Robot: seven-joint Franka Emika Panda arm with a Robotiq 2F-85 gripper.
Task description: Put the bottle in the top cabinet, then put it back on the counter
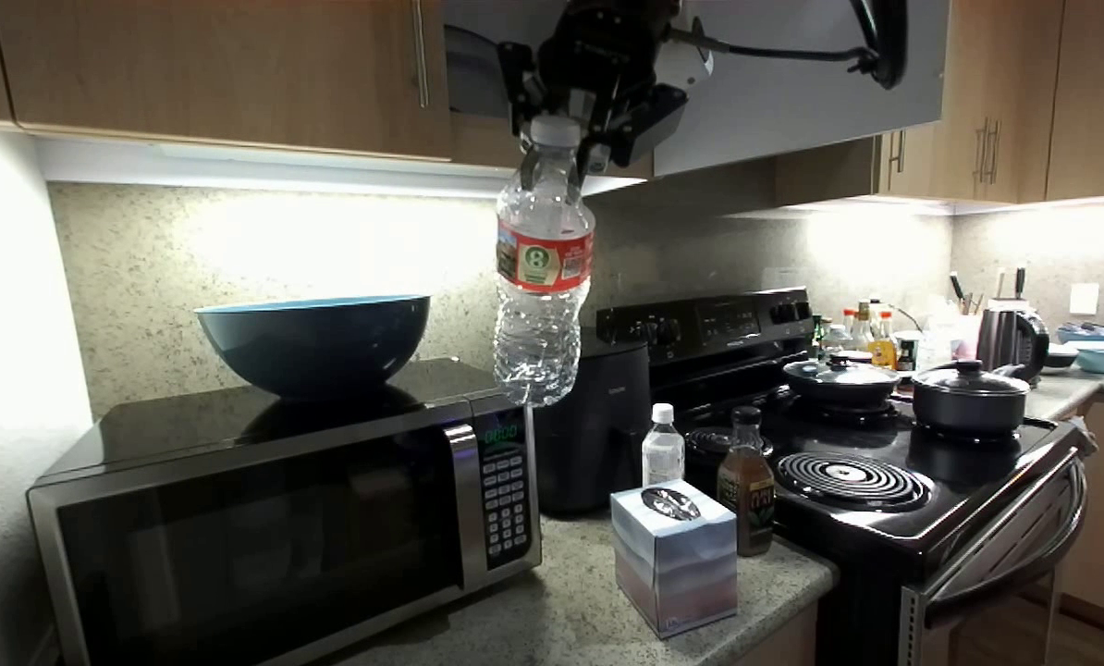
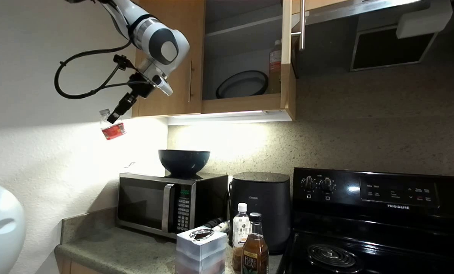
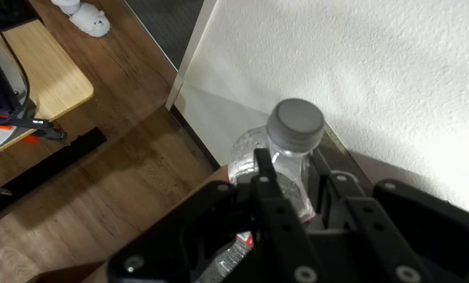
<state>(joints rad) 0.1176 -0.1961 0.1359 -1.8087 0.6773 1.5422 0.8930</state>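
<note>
Bottle [image 1: 545,259]: neck clamped between the jaws, body hanging below them, long axis tilted off upright; higher than and out in front of the microwave [image 1: 275,527]. Cabinet [image 2: 234,104]: open, above microwave. Judgement: base leads any placing, there or on surface [image 1: 566,573]; straighten first.

A white, rough-textured wall [image 3: 376,59] fills the upper right of the wrist view, with a dark baseboard [image 3: 195,137] at its foot. Brown wood-grain flooring [image 3: 140,188] lies to the left, meeting a dark grey floor [image 3: 171,27] at a thin pale strip [image 3: 151,36]; above the flooring stands a pale wooden desk [image 3: 57,74] with a rounded corner. In both exterior views bright light [image 2: 223,139] glares on a speckled wall [image 2: 250,156], other stretches lying dim
</note>
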